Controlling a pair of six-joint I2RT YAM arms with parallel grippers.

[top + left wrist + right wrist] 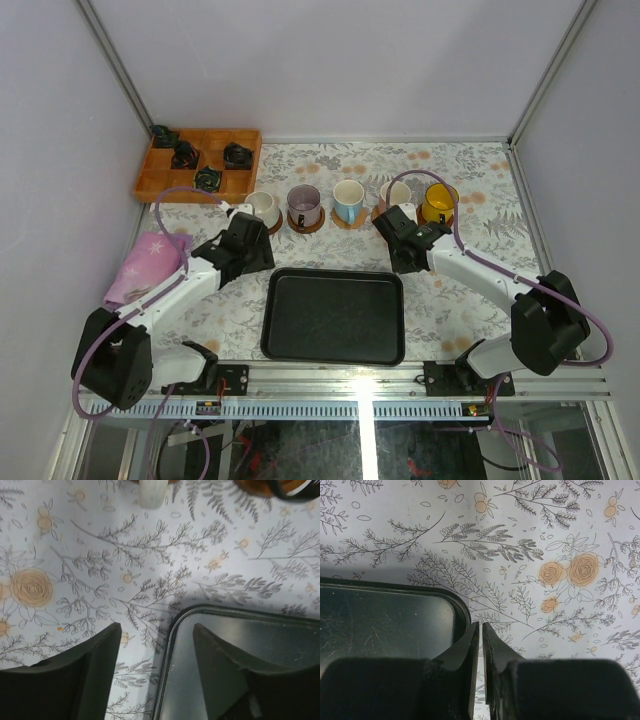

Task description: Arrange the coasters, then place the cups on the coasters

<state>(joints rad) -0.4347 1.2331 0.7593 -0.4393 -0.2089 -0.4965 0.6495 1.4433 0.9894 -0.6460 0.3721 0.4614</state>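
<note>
Five cups stand in a row behind the tray, each on a brown coaster: cream-white [264,207], mauve [304,205], light blue [348,200], a pale one [394,192] partly behind the right arm's cable, and yellow [438,202]. Coaster edges show under the mauve cup [307,227] and the blue cup [349,223]. My left gripper [258,255] [157,626] hangs open over the tray's far left corner, nothing between its fingers. The cream-white cup's handle [151,492] is at the top of the left wrist view. My right gripper [405,255] [480,624] is shut and empty beside the tray's far right corner.
A black rectangular tray [335,345] [240,625] [380,615] lies at the front centre. A compartmented wooden box [160,185] with small dark objects sits at the back left. A pink cloth [150,265] lies by the left wall.
</note>
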